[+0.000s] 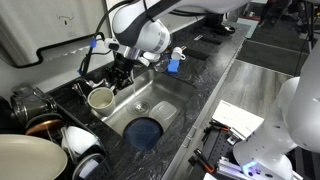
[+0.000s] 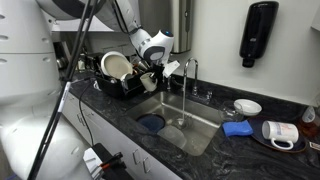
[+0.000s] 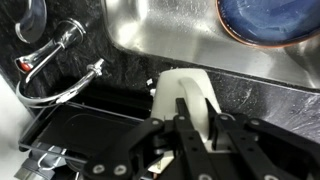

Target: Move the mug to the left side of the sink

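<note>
The gripper holds the mug well above the dark counter just beside the sink. The fingers are pinching the mug.
</note>
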